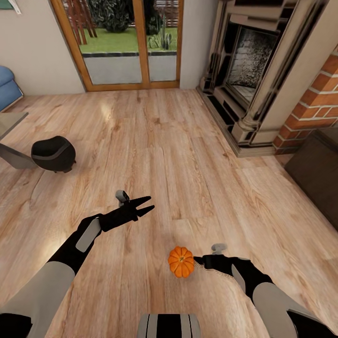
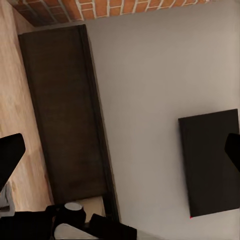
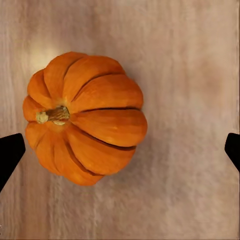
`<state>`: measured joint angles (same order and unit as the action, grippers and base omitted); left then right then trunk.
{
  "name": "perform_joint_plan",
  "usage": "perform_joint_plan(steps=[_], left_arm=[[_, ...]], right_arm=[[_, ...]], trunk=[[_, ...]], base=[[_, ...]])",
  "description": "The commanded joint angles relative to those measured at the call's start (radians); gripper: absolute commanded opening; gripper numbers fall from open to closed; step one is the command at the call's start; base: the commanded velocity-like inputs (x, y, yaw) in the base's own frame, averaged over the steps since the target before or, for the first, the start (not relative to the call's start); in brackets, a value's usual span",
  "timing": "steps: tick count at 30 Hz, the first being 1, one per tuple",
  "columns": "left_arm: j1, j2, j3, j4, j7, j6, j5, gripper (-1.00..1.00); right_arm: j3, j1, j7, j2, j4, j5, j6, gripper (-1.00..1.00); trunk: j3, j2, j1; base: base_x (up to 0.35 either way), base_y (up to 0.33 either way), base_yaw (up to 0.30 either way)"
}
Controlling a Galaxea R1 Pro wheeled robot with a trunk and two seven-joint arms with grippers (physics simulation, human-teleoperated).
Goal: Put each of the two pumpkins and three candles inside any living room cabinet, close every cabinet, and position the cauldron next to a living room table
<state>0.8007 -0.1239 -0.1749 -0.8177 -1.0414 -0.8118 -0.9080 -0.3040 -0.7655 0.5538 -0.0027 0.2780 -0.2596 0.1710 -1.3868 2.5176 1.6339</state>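
Note:
One orange pumpkin [image 1: 181,261] rests on the wooden floor just in front of my base. My right gripper [image 1: 199,260] is close beside it, on its right, open. In the right wrist view the pumpkin [image 3: 85,117] sits between and beyond the spread black fingertips [image 3: 10,155], untouched. My left gripper [image 1: 146,205] hovers open over bare floor, further forward and to the left, holding nothing. The black cauldron [image 1: 53,153] stands on the floor at the left, near a table [image 1: 10,123]. The dark-brown cabinet [image 1: 315,171] is at the right edge; the cabinet [image 2: 65,115] looks open in the left wrist view. No candles are in view.
A fireplace [image 1: 253,70] with a brick surround stands at the back right. Glass patio doors [image 1: 129,42] are straight ahead. A blue seat [image 1: 8,87] is at the far left. A black flat panel [image 2: 210,162] hangs on the wall above the cabinet.

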Motion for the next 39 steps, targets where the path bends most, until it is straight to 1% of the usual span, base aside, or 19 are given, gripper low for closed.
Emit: perform_joint_plan(steps=[1, 3, 5, 8, 9, 17, 30, 39], left_arm=[[0.000, 0.000, 0.000, 0.000, 0.000, 0.000, 0.000, 1.00], [0.000, 0.000, 0.000, 0.000, -0.001, 0.000, 0.000, 1.00], [0.000, 0.000, 0.000, 0.000, -0.001, 0.000, 0.000, 1.00], [0.000, 0.000, 0.000, 0.001, -0.002, 0.000, 0.000, 1.00], [0.000, 0.000, 0.000, 0.001, -0.002, 0.000, 0.000, 1.00], [0.000, 0.001, 0.000, 0.002, -0.002, 0.000, -0.001, 1.00], [0.000, 0.001, 0.000, 0.008, -0.003, 0.000, -0.002, 1.00], [0.000, 0.001, 0.000, 0.009, -0.003, 0.000, -0.002, 1.00]], right_arm=[[0.001, 0.000, 0.001, 0.001, 0.017, 0.007, 0.017, 1.00], [0.001, 0.000, 0.007, 0.003, 0.062, 0.026, 0.065, 1.00], [0.002, 0.000, 0.026, 0.005, 0.083, 0.051, 0.091, 1.00], [0.002, 0.000, 0.053, 0.003, 0.086, 0.077, 0.101, 1.00], [0.002, 0.000, 0.056, 0.003, 0.086, 0.080, 0.102, 1.00], [0.003, 0.000, 0.058, 0.007, 0.084, 0.084, 0.104, 1.00], [0.003, 0.000, 0.053, 0.007, 0.081, 0.086, 0.104, 1.00], [0.004, 0.000, 0.051, 0.008, 0.080, 0.084, 0.097, 1.00]], trunk=[[0.000, 0.000, 0.000], [0.000, 0.000, 0.000], [0.000, 0.000, 0.000], [0.000, 0.000, 0.000], [0.000, 0.000, 0.000], [0.000, 0.000, 0.000], [0.000, 0.000, 0.000], [0.000, 0.000, 0.000]], base=[[0.000, 0.000, 0.000], [0.000, 0.000, 0.000], [0.000, 0.000, 0.000], [0.000, 0.000, 0.000], [0.000, 0.000, 0.000], [0.153, 0.000, 0.000], [0.013, 0.000, 0.000], [0.132, -0.017, 0.000]])
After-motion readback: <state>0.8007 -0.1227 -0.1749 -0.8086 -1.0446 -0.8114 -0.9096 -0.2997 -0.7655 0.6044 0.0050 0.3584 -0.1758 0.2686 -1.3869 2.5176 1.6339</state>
